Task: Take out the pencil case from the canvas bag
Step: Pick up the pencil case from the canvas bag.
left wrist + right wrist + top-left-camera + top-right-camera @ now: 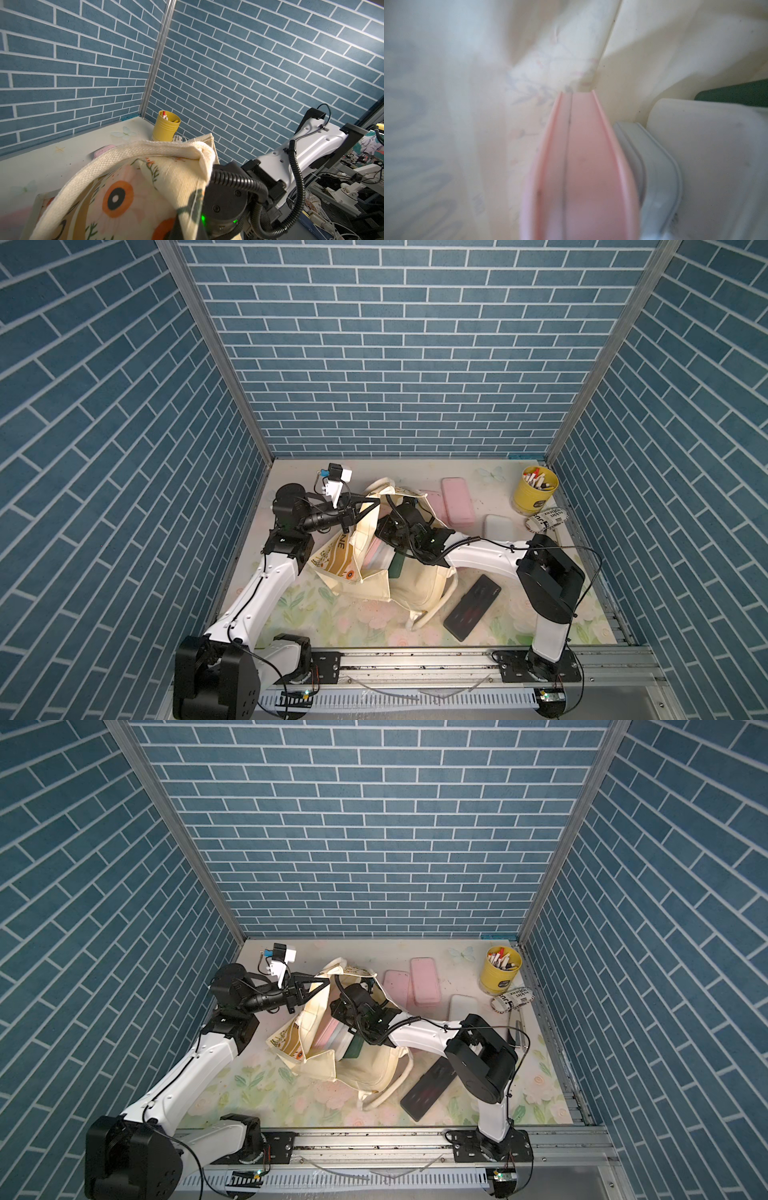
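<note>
1. Nearest, low and right of centre in both top views, a black case [473, 605] lies on the table [332, 614] just beside the canvas bag [419, 585]. That slack end of the bag may drag when the case is pulled.
2. At mid-frame is the bag's mouth. In the right wrist view the pink pencil case [579, 166] stands on edge inside, against the cloth. A grey case [654, 166] touches its side and a dark green one [737, 93] lies beyond. The right gripper [386, 536] is sunk into the mouth above them. Its fingers are hidden, so I cannot tell whether they have clamped the pink case. Best make the hold sure, then draw the case out lengthwise and slowly, so the grey one stays behind.
3. A little farther, left of centre, the left gripper [372, 502] is clenched on the bag's rim and lifts the mouth open. It should hold that cloth taut during the pull.
4. Farther, right of centre, two pink cases [457, 502] and a white one [498, 526] lie outside the bag. The bare table beside them looks a fair set-down spot, short of the yellow pot [534, 489] in the far right corner.
</note>
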Controlling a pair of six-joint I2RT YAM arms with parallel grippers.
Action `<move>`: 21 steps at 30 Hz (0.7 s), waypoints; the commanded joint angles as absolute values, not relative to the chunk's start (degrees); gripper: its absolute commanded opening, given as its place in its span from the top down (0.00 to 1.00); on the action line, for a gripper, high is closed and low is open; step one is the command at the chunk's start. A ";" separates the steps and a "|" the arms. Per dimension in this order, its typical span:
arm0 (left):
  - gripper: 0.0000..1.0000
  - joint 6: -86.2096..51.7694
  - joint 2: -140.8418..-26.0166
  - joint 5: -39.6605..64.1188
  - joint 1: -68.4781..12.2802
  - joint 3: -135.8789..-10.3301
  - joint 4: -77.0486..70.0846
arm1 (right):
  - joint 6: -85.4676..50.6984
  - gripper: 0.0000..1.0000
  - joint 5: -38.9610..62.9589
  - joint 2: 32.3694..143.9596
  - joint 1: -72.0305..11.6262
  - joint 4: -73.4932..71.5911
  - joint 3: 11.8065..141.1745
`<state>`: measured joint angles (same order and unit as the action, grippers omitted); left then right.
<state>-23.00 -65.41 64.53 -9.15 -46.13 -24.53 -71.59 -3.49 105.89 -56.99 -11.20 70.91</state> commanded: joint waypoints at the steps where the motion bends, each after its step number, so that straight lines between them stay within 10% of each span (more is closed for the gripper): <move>1: 1.00 -21.10 -65.43 64.19 -8.88 -48.56 -25.47 | -68.99 0.91 -6.75 101.44 -55.99 -14.69 69.70; 21: 1.00 -15.30 -65.83 52.86 -6.94 -50.83 -17.11 | -49.70 0.97 -10.63 95.36 -60.08 -19.57 69.95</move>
